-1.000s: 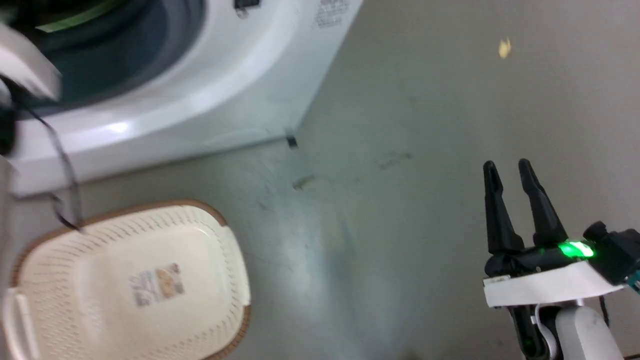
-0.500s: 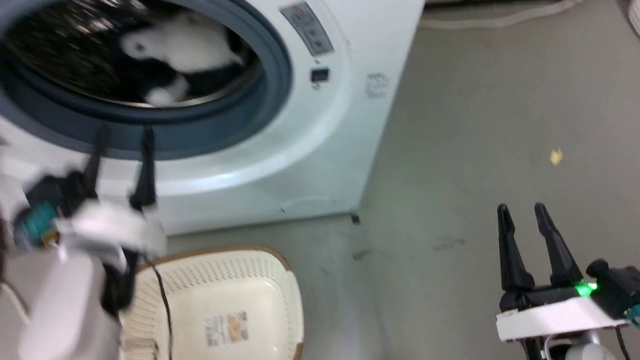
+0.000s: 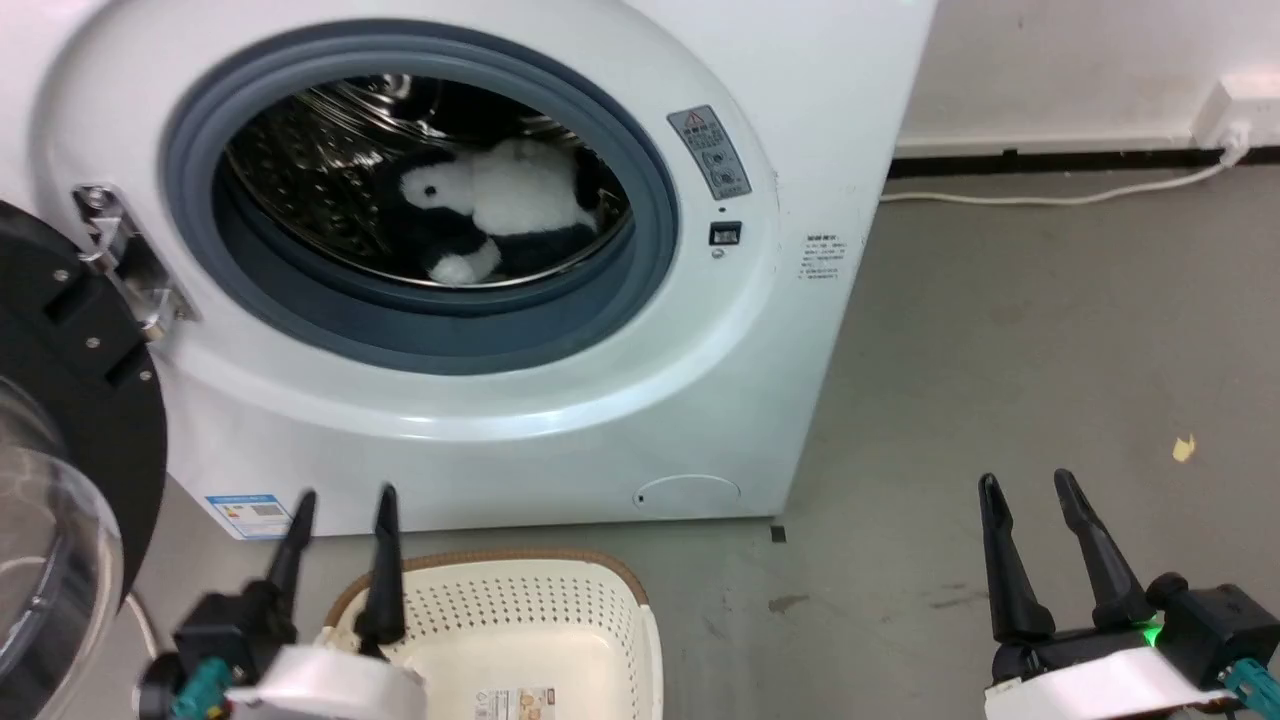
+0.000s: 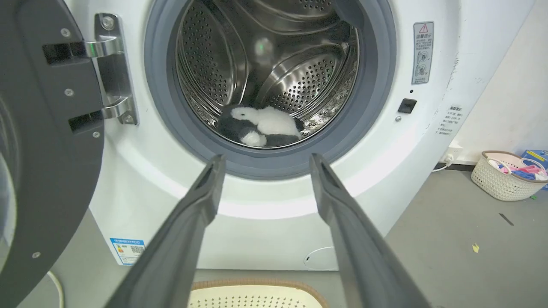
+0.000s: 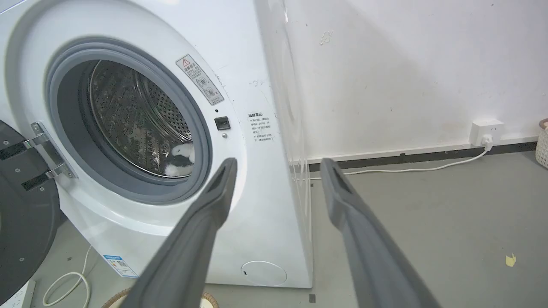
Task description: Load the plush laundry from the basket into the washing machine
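Plush laundry (image 3: pixel 500 215): in washing machine (image 3: pixel 800 120), partly behind door ring (image 3: pixel 440 345).
Basket (image 3: pixel 520 556): cut off below.
Left gripper (image 3: pixel 346 493), right gripper (image 3: pixel 1025 478): fingers apart.

Left gripper (image 3: pixel 345 497): low in front of the washing machine (image 3: pixel 560 420), below its door opening. Both fingers point up at the front panel, spread apart and holding nothing. Below them sits the white wrist housing (image 3: pixel 320 685), with a teal connector (image 3: pixel 205 690) on its left.

Right gripper (image 3: pixel 1026 480): off past the washing machine's right corner, at a similar height. Its fingers are parted and empty, leaning slightly toward the machine. A green light (image 3: pixel 1152 632) is lit on that wrist.
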### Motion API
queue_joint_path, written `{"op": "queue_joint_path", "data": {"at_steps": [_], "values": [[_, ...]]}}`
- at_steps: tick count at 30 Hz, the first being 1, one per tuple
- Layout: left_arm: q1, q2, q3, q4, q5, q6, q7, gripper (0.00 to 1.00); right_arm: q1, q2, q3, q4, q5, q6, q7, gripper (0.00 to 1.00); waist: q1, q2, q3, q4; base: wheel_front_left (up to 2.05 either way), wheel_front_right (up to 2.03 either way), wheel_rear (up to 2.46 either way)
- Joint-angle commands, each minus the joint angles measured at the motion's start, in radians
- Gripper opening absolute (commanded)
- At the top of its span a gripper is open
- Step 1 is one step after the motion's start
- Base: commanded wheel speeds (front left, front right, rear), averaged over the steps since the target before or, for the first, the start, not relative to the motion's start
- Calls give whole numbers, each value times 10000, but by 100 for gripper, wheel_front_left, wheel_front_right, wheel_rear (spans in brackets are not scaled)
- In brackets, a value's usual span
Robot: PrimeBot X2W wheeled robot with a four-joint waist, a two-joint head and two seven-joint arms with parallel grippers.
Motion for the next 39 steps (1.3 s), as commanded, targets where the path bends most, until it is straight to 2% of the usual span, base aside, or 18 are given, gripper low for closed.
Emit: {"op": "queue_joint_path", "data": {"at_steps": [1,10,15,16,39], "values": [[187,-117,42,-90,100,-18,-52,100,197,9,8,39,-41,-7,-46,100,1,0,-101,83,0,0,0],[838,-818,486,-106,646,-310,-52,100,441,9,189,116,-13,-7,-46,100,1,0,-267,190,0,0,0],[818,-1067,796,10,943,-630,-53,100,464,9,307,178,-30,-7,-46,100,1,0,-306,247,0,0,0],[709,-1068,786,0,932,-591,-2,0,342,0,293,159,-4,0,0,0,1,0,-307,248,0,0,0],[633,-1147,782,-172,1309,-515,411,0,254,1,213,87,-405,-1,417,0,2,0,-379,372,0,0,0]]}}
